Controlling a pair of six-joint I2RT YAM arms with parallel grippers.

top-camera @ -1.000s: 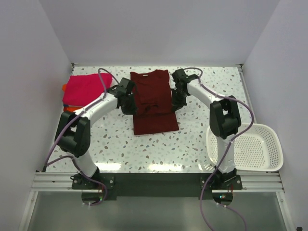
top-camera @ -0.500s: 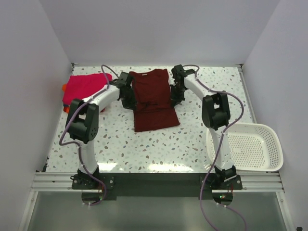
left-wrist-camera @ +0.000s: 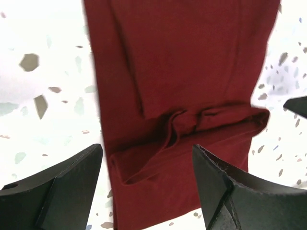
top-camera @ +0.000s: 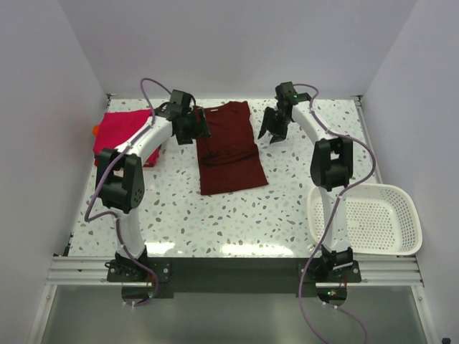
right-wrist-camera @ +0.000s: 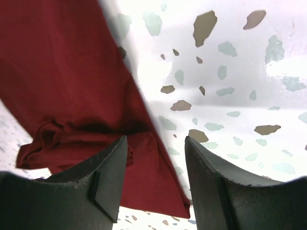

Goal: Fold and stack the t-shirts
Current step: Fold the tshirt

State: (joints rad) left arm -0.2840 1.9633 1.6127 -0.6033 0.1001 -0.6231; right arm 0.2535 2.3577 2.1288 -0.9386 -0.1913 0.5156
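Note:
The dark maroon t-shirt [top-camera: 228, 150] lies flat on the speckled table, sleeves tucked in, with a rumpled ridge across its middle [left-wrist-camera: 192, 120]. My left gripper [top-camera: 192, 126] hovers at the shirt's far left corner, open, nothing between its fingers [left-wrist-camera: 147, 153]. My right gripper [top-camera: 272, 130] hangs off the shirt's far right edge, also open and empty [right-wrist-camera: 156, 143], with the maroon cloth [right-wrist-camera: 62, 72] below and to its left. A folded magenta-pink t-shirt [top-camera: 122, 132] rests at the far left, and an orange one [top-camera: 96, 131] peeks out beneath it.
A white slotted basket [top-camera: 369, 218] stands at the right, near the right arm's base. White walls close in the table at the back and on both sides. Cables loop over both arms.
Both grippers were shut at the shirt's sides and have now opened and let go of it. Both have risen and moved toward the back of the table.

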